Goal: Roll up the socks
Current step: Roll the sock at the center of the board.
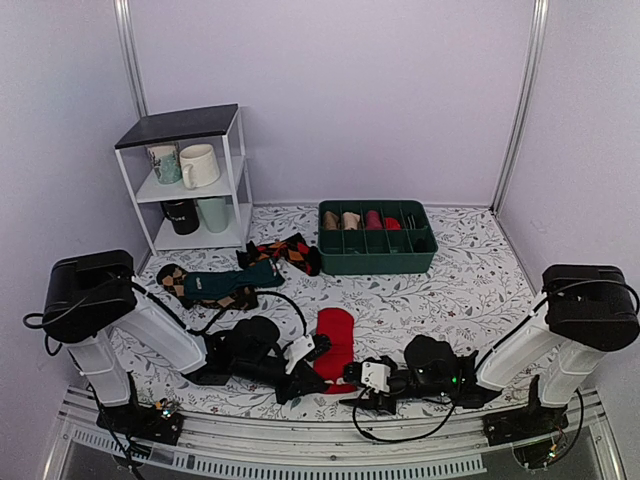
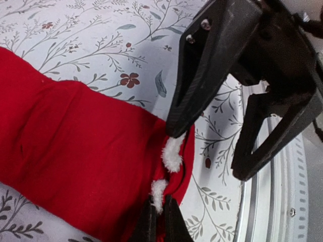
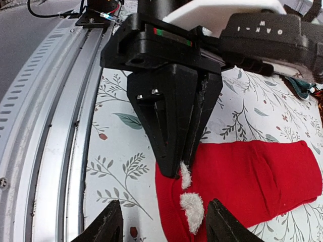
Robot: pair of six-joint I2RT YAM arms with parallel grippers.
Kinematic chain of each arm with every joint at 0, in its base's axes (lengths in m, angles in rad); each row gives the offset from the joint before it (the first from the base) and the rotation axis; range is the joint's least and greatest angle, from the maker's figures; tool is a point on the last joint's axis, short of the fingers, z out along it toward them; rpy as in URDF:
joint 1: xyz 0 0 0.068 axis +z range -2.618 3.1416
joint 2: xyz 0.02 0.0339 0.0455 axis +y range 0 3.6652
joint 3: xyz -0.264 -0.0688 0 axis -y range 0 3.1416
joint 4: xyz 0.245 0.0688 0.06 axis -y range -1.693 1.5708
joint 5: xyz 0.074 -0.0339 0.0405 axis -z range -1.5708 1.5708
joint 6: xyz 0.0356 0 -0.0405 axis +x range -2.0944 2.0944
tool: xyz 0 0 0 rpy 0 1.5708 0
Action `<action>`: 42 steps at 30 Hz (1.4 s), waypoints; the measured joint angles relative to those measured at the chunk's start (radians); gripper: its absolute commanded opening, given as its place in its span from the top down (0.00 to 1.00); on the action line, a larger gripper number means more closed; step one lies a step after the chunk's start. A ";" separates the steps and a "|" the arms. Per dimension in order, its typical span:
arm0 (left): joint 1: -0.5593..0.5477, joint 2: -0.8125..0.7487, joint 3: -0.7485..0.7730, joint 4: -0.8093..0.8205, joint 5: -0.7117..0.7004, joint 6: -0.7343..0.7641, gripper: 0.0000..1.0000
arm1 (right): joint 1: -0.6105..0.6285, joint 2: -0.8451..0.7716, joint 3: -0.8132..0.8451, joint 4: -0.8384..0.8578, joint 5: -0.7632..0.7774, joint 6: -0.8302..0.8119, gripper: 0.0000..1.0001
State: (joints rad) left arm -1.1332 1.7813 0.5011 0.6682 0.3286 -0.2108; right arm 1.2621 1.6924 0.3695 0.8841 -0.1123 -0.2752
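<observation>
The red socks (image 1: 338,330) lie flat on the flowered cloth near the table's front edge, between the two arms. A white fluffy lining (image 3: 193,212) shows at their near end. My left gripper (image 2: 157,222) is shut on that end of the socks (image 2: 75,151), pinching the red fabric and the lining between its fingertips. In the right wrist view the left gripper (image 3: 179,169) points down onto the socks (image 3: 252,176). My right gripper (image 3: 161,227) stands open, a finger on each side of the same end, not touching the fabric. It faces the left gripper (image 1: 308,352) from the right (image 1: 365,378).
A dark teal sock (image 1: 225,288) and orange-and-black argyle socks (image 1: 285,252) lie behind the left arm. A green divided bin (image 1: 378,262) holding rolled socks stands at the back. A white shelf (image 1: 190,180) with mugs is at the back left. The metal front rail (image 3: 50,151) runs close to both grippers.
</observation>
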 measured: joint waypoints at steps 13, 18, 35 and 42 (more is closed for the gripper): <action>0.002 0.009 0.000 0.011 0.018 -0.003 1.00 | 0.000 0.102 0.045 -0.008 0.075 0.004 0.59; 0.002 0.019 0.000 0.027 0.027 -0.003 1.00 | 0.000 0.104 0.060 -0.031 0.090 0.045 0.48; 0.009 0.026 0.002 0.034 0.038 -0.002 1.00 | 0.000 -0.077 -0.044 0.000 0.068 0.047 0.47; 0.012 0.026 0.005 0.026 0.043 -0.002 1.00 | 0.000 -0.041 -0.026 0.000 0.006 0.051 0.53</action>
State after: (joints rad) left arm -1.1210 1.8076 0.5064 0.6941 0.3717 -0.2123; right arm 1.2625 1.6516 0.3435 0.8837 -0.1059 -0.2237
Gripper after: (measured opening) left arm 0.015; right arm 0.474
